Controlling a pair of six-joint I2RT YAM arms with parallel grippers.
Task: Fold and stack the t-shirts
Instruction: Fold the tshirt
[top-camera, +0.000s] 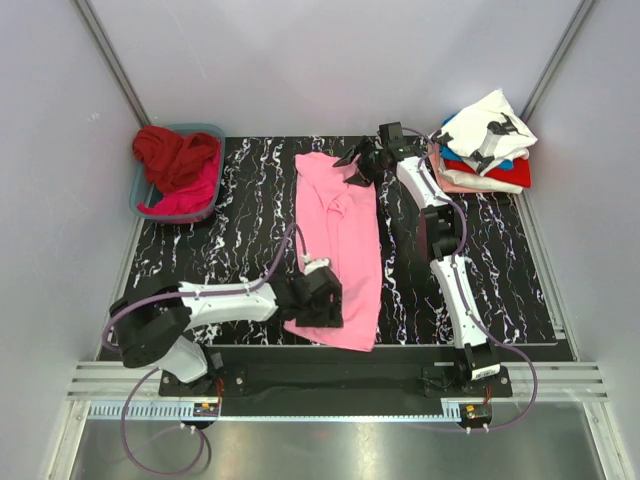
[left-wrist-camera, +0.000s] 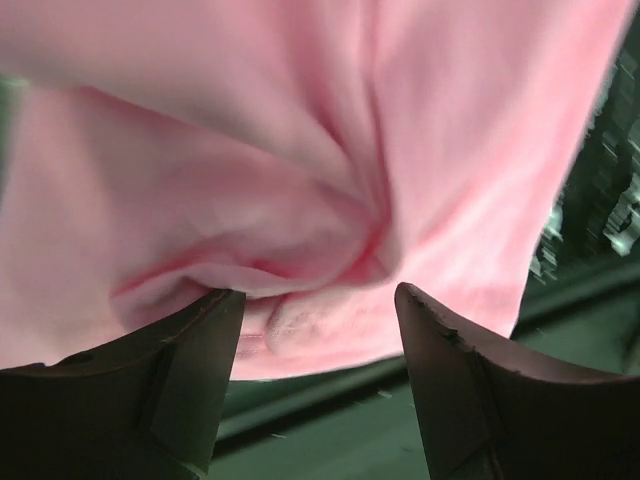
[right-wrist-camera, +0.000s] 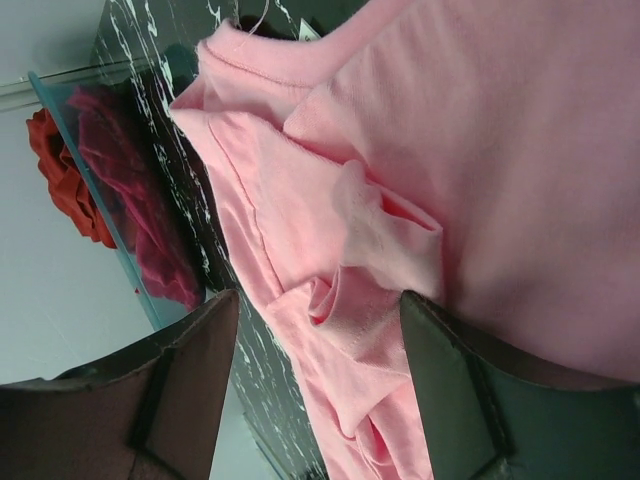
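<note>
Garment at centre: the light pink t-shirt (top-camera: 340, 240) lies lengthwise down the middle of the black marbled table (top-camera: 480, 260), narrowed into a long strip with its collar end far from the arm bases and its hem close to the near edge. From my remote station I read the left gripper (top-camera: 322, 300) at the shirt's near left corner; in the left wrist view its jaws stand apart, and a bunched ridge of pink cloth (left-wrist-camera: 300, 150) sits just ahead of the gap (left-wrist-camera: 320, 295), not pinched. The right gripper (top-camera: 360, 165) reaches to the far right corner by the collar; in its wrist view the jaws likewise stand apart (right-wrist-camera: 320, 300) over a small raised fold of the pink fabric (right-wrist-camera: 500, 150), unclamped. At the far right of the table I see a stack of folded shirts (top-camera: 485, 165), the white one with black print (top-camera: 490, 125) uppermost. At the far left a basket (top-camera: 135, 195) holds a crumpled dark red shirt (top-camera: 175, 155) and a magenta shirt (top-camera: 195, 190).
</note>
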